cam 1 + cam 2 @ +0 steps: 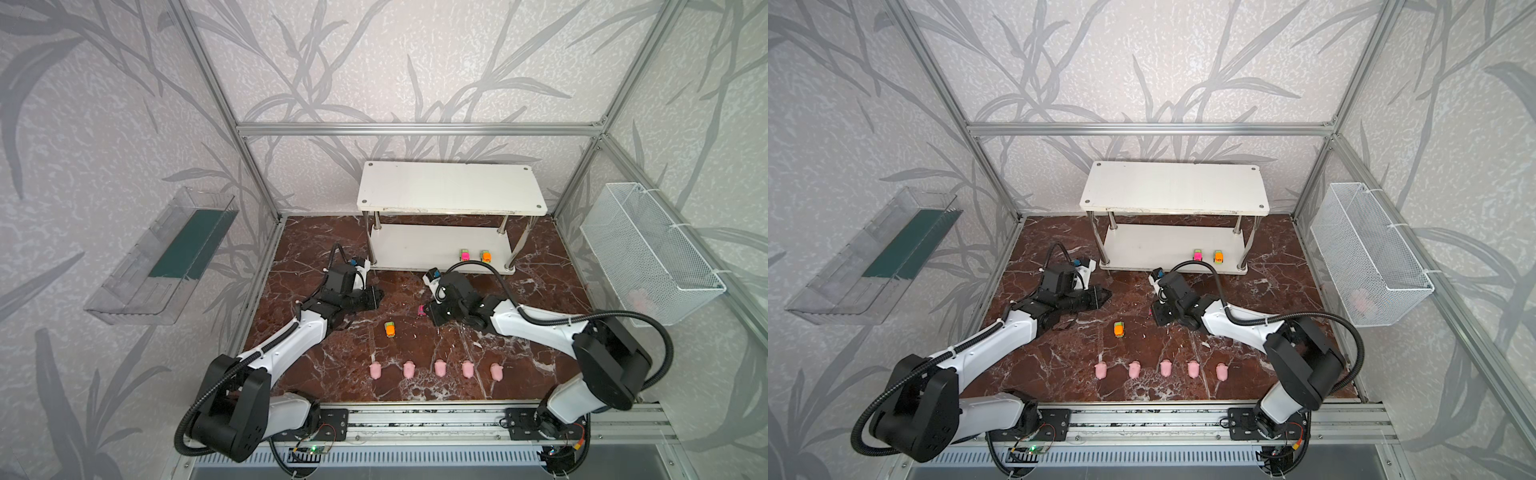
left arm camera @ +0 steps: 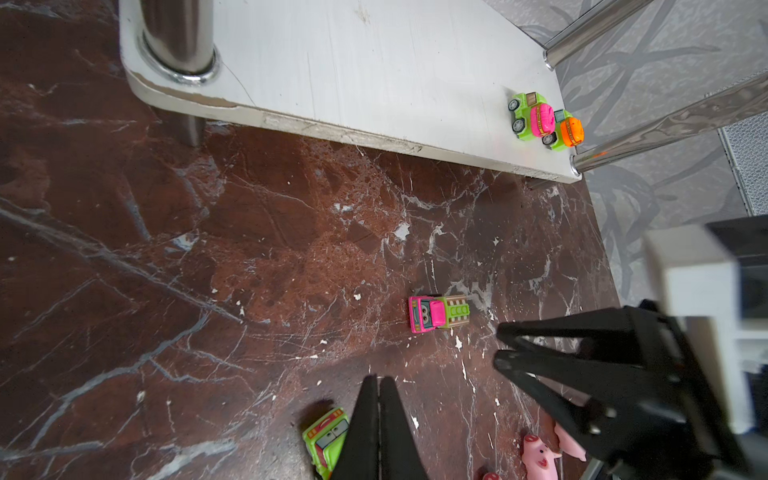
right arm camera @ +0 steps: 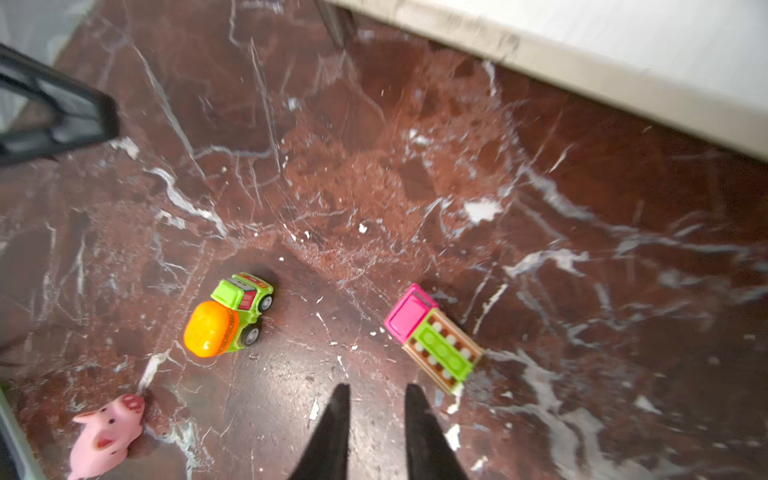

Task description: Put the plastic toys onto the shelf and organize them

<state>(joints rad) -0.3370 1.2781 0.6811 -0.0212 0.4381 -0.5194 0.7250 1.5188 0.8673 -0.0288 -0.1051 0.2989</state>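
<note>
Two cars (image 1: 464,254) sit on the shelf's (image 1: 415,249) lower tier by its right front post, likely starting a row. My right hand (image 3: 378,388), slightly parted and empty, hovers by the pink truck (image 3: 432,332) on the desk (image 1: 311,249). My left hand (image 2: 378,380) is pinched closed, parked clear.

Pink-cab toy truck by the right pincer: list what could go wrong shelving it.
1. The small pink-and-green plastic truck lies beside the right pincer, not between its parted jaws; closing could roll it away.
2. The pink-drum toy car and orange-drum toy car stand together on the white two-tier shelf's lower board; placing beside them might knock them.
</note>
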